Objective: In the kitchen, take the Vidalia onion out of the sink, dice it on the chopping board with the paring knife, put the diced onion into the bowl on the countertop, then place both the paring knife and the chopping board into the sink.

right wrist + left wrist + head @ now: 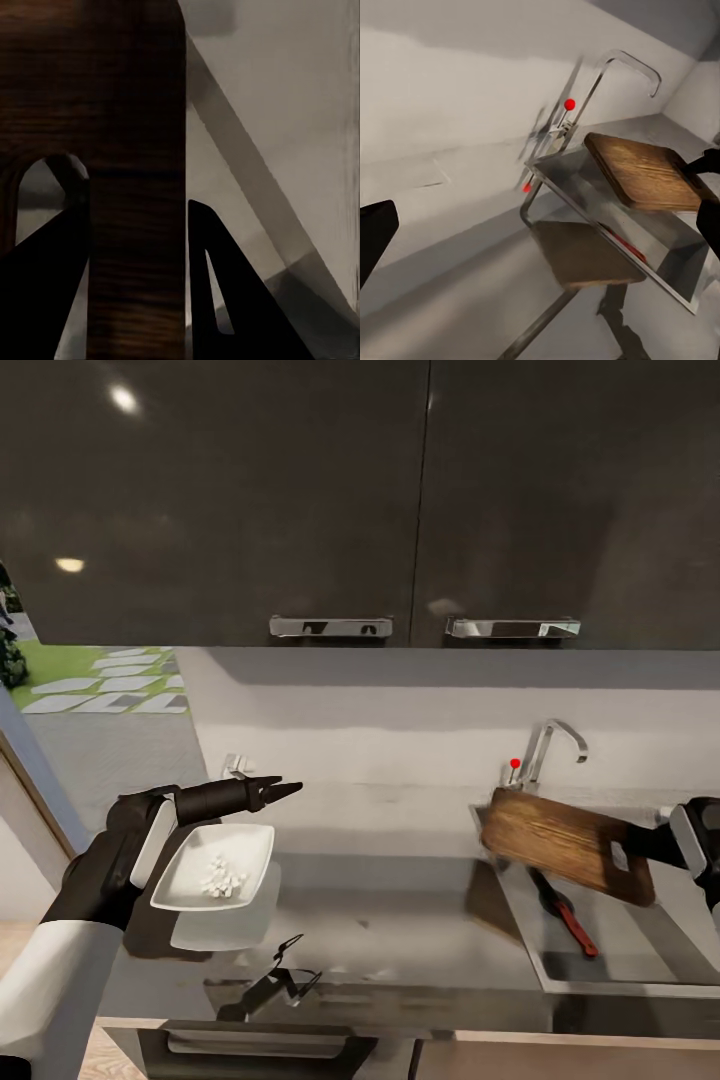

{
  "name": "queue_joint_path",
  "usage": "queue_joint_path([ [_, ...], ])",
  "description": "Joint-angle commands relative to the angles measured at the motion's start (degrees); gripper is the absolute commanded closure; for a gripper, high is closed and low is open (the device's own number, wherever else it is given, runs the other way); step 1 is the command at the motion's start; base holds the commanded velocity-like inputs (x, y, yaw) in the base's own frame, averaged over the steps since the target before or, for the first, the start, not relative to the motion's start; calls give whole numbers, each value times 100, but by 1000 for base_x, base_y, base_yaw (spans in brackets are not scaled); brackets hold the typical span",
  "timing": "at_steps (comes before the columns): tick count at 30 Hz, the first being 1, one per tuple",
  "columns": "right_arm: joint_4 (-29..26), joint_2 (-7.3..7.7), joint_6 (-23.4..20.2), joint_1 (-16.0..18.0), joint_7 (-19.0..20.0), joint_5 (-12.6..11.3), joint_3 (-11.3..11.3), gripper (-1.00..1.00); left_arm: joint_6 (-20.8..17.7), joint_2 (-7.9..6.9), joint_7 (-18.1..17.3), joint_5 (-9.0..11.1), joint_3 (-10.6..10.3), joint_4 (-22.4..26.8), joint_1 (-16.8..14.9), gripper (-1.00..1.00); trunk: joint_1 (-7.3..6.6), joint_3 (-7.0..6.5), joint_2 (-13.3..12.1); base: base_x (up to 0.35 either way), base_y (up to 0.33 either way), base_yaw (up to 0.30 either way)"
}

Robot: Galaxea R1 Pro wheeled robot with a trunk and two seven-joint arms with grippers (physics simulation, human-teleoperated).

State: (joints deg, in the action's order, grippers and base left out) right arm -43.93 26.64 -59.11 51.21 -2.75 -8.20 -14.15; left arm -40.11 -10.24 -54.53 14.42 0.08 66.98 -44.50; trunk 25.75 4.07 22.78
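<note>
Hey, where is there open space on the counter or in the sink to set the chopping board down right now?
The broadest bare patch is the countertop between the bowl and the sink. In the basin, the paring knife lies below the held chopping board; the floor beside the knife, toward the right gripper, looks free. The left gripper crowds the bowl's side.

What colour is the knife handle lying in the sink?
Red, on the paring knife in the sink; clearest in the head view.
</note>
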Motion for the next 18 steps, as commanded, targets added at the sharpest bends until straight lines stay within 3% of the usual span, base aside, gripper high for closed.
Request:
queue_joint_path([
  [1, 1, -1, -17, 3, -153, -68, -122, 100, -35, 1, -5, 26, 1, 0, -6, -100, 4, 14, 13, 0, 0, 0],
  [10, 0, -5, -17, 3, -460, -157, -511, 100, -37, 5, 6, 26, 1, 0, -6, -100, 4, 14, 13, 0, 0, 0],
  [11, -1, -31, -24, 3, -478, -368, -737, 100, -37, 5, 73, 26, 1, 0, -6, -100, 4, 14, 13, 0, 0, 0],
  [12, -1, -36, -26, 3, -486, -439, -793, 100, -38, 5, 93, 26, 1, 0, -6, -100, 4, 14, 13, 0, 0, 0],
  [15, -1, -49, -29, 3, -560, -532, -881, 100, -40, 5, 116, 26, 1, 0, -6, -100, 4, 14, 13, 0, 0, 0],
  [18, -1, -176, -26, 3, -749, -562, -915, 100, -40, 5, 123, 26, 1, 0, -6, -100, 4, 14, 13, 0, 0, 0],
])
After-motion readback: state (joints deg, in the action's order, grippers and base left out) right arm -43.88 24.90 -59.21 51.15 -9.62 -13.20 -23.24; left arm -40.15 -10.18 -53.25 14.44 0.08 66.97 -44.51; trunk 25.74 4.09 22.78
